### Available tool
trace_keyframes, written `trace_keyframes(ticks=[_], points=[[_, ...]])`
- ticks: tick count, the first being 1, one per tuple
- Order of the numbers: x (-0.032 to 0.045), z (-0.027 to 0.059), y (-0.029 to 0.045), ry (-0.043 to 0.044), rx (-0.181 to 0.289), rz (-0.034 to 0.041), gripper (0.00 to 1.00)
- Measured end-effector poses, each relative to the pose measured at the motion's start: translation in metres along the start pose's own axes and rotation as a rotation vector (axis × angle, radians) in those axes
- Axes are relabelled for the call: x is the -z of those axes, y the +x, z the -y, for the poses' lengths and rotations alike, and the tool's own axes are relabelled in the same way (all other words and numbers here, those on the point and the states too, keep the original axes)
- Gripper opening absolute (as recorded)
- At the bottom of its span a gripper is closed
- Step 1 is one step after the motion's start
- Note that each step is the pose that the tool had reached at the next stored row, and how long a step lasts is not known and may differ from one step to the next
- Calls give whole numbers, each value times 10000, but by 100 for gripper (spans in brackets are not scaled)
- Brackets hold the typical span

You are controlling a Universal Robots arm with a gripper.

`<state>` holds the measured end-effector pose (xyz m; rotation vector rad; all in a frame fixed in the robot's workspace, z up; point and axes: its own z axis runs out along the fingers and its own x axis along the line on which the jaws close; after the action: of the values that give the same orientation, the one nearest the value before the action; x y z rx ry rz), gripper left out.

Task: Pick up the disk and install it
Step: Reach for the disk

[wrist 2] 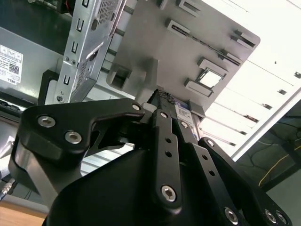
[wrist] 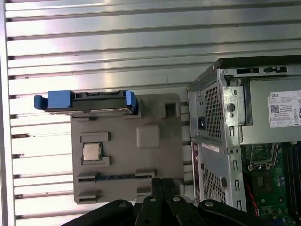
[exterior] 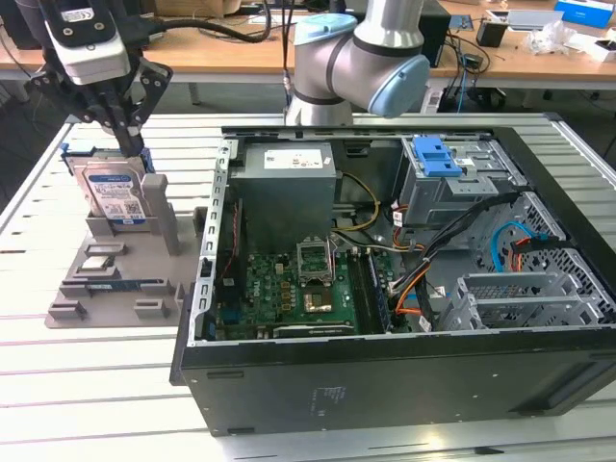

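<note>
Slatted table (exterior: 58, 385), open computer case (exterior: 385, 385) alongside. Disk (exterior: 108, 192) stands on edge in grey fixture plate (exterior: 125, 279), long axis vertical. Gripper (exterior: 129, 144) hangs just above its upper edge, pressed together, holding nothing.

Robotics lab: slatted alu bench (exterior: 96, 385), opened PC case (exterior: 385, 385), UR arm (exterior: 361, 67), cable-strewn desks (exterior: 520, 58) behind.
</note>
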<state>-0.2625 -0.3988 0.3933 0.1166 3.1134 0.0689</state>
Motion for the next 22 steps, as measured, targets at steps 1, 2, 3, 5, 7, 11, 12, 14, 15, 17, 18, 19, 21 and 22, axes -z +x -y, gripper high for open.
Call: trace_keyframes(ticks=[1, 2, 3, 5, 7, 11, 12, 14, 15, 17, 18, 19, 21, 22], points=[[1, 2, 26, 0, 0, -1, 11], [1, 4, 56, 0, 0, 0, 11], [2, 6, 75, 0, 1, -1, 11], [3, 8, 105, 1, 0, 0, 11], [4, 10, 134, 0, 0, 0, 11], [6, 16, 213, 0, 0, 0, 11], [6, 18, 243, -1, 1, 0, 11], [9, 23, 309, 1, 0, -1, 11], [10, 26, 350, 0, 0, 0, 11], [11, 29, 393, 0, 0, 0, 11], [11, 30, 408, 0, 0, 0, 11], [12, 33, 444, 0, -1, 0, 11], [14, 37, 493, 1, 0, -1, 11], [14, 38, 513, 0, 1, 0, 11]])
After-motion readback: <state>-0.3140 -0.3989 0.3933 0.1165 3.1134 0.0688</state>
